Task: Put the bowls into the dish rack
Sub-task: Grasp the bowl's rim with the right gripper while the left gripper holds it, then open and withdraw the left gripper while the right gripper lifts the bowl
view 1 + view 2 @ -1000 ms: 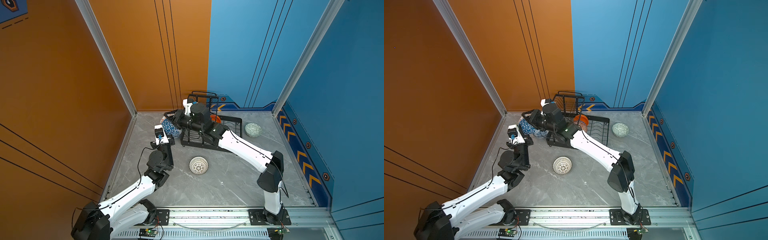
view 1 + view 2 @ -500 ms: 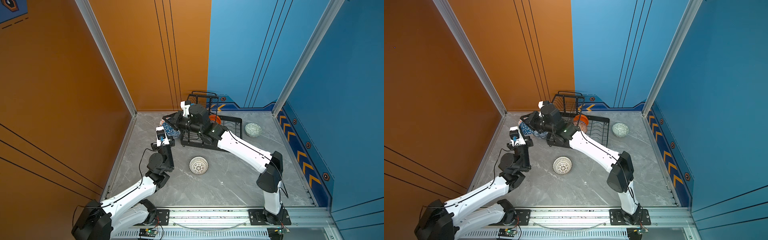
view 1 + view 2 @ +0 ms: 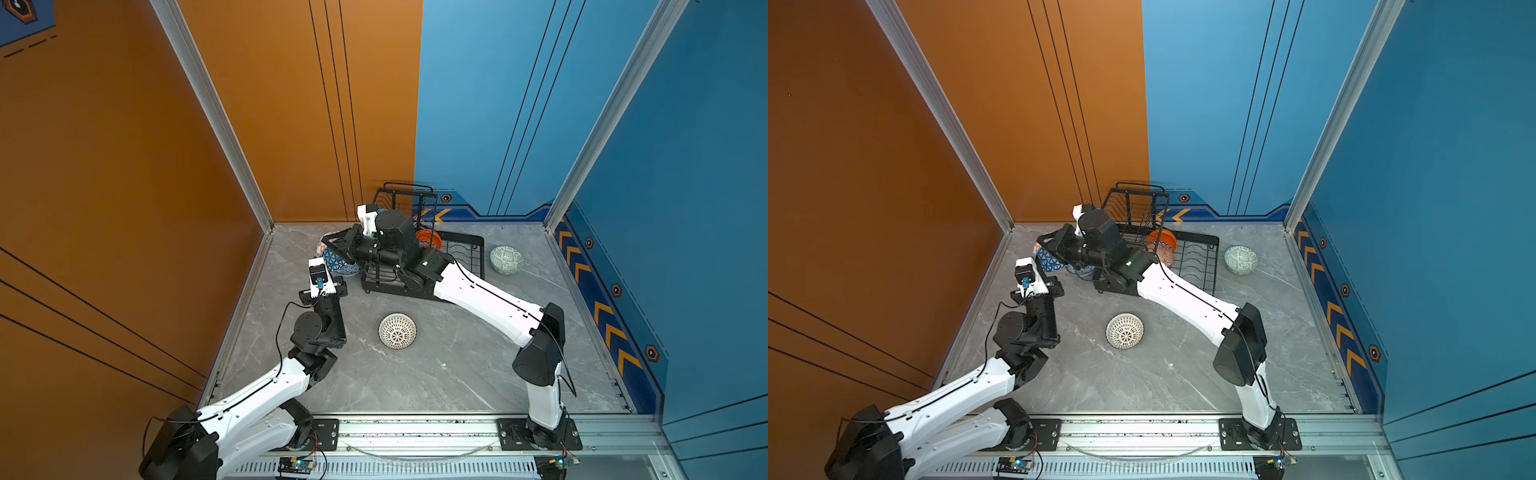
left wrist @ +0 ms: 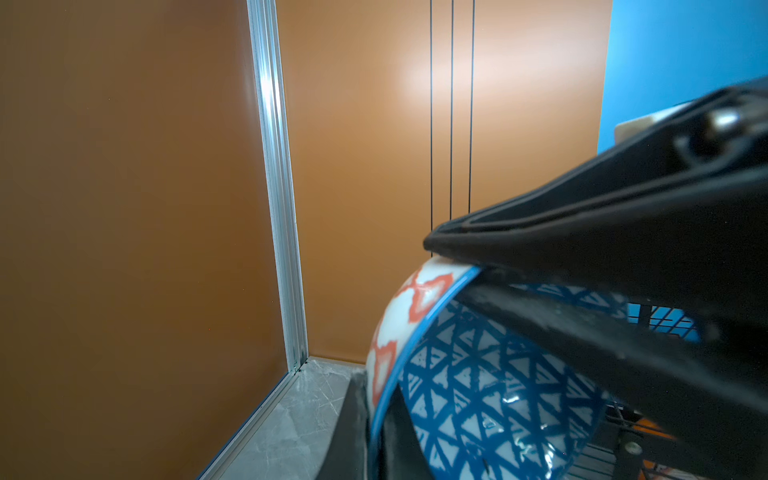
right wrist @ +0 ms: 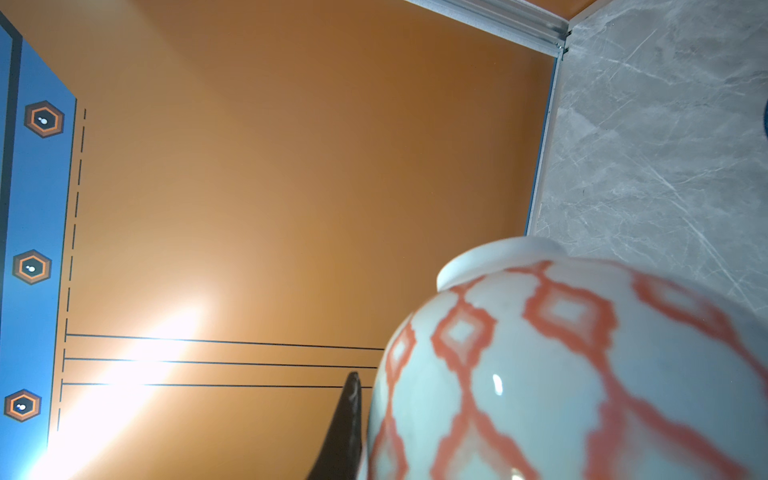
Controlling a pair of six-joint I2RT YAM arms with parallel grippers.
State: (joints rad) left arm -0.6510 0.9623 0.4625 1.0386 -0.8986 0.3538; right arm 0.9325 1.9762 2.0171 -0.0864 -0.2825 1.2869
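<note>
Both grippers on the blue triangle-patterned bowl [image 3: 338, 262], just left of the dish rack [image 3: 465, 249].

My left gripper [image 4: 376, 390] pinches the bowl's near rim, one finger inside and one outside. My right gripper [image 3: 328, 244] reaches across and clamps the far rim. The bowl is tilted, its outer wall white with orange diamonds. The glossy orange bowl [image 3: 428, 239] sits in the rack.

Orange-white patterned bowl [image 5: 582, 374] was blurred and cropped in the right wrist view, blue triangle-patterned bowl [image 3: 340, 266] sat half hidden behind the right gripper [image 3: 330, 245], near side of the dish rack [image 3: 468, 254] was masked by that arm.
</note>
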